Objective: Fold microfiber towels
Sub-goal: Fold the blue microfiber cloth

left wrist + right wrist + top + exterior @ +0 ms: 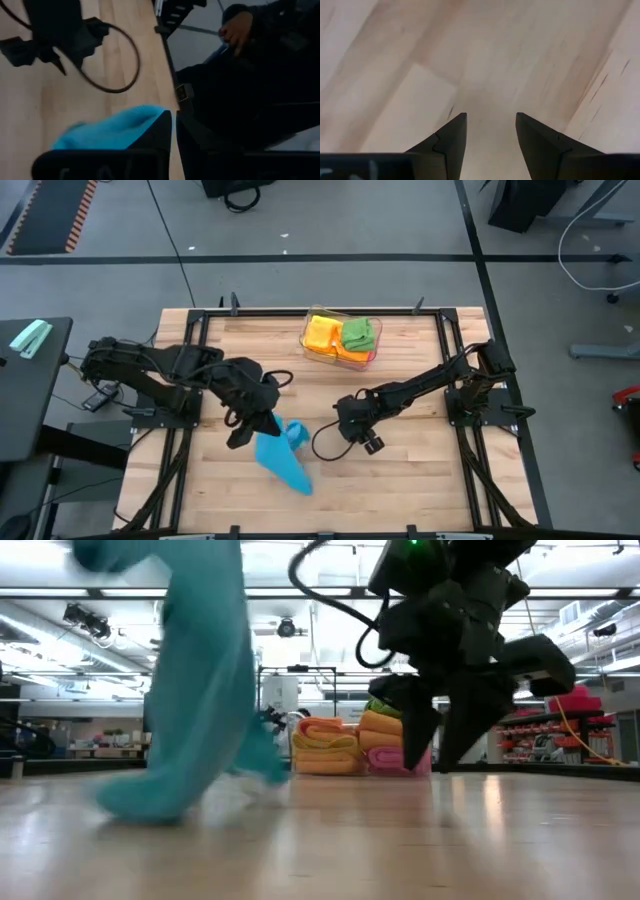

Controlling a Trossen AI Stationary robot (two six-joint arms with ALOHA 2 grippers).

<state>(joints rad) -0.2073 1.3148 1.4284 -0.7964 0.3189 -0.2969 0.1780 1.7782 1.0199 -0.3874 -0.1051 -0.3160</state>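
The blue towel [195, 690] runs off the low view's top edge (motion-blurred too), and the left gripper's [262, 423] fingertips are hidden.

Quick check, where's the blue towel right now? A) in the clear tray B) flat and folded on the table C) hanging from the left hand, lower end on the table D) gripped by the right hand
C: the blue towel drapes down from the left hand onto the wood, while the right hand stands open over bare table and the tray holds only orange, yellow, green and pink cloths.
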